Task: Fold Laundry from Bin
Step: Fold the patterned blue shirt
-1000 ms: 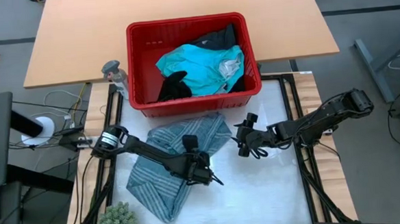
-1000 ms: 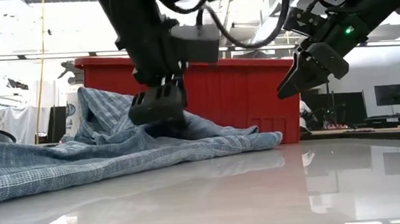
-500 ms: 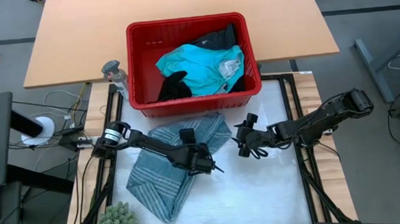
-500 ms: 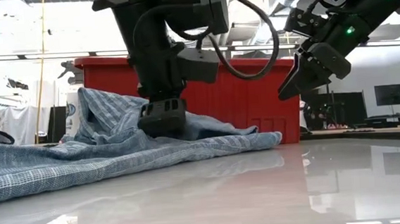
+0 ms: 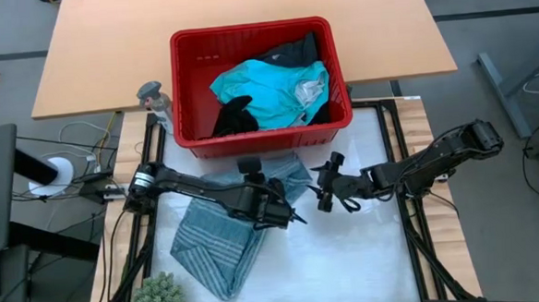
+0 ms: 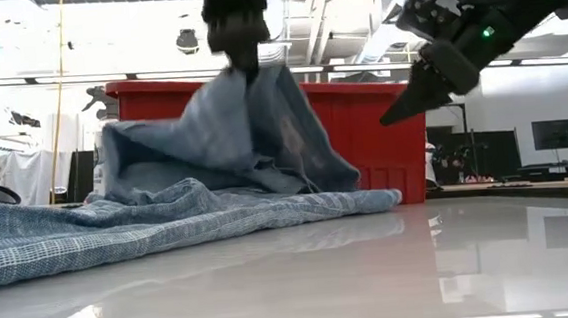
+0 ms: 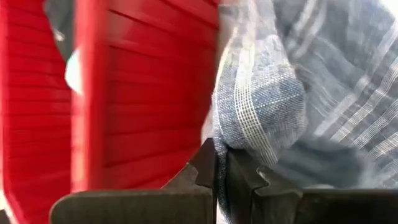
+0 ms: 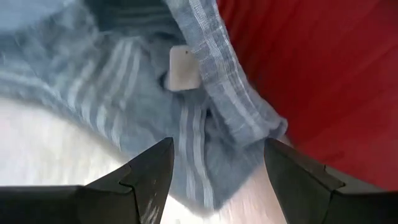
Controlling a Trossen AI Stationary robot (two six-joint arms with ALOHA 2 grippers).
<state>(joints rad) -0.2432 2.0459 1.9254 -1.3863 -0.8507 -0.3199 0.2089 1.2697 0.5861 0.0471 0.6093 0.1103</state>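
One striped garment point(image 6: 233, 143) hangs from left pincer point(image 6: 238, 44).

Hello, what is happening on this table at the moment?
The left gripper is shut on the striped garment and holds part of it up off the white table, just in front of the red bin. The right gripper waits open beside the cloth. A turquoise garment and black ones lie in the bin.

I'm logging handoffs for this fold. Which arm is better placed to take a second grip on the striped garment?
Probably the right. Its gripper hangs open beside the lifted striped garment, facing the edge with the tag. The left gripper is shut on the cloth, holding it up before the bin.
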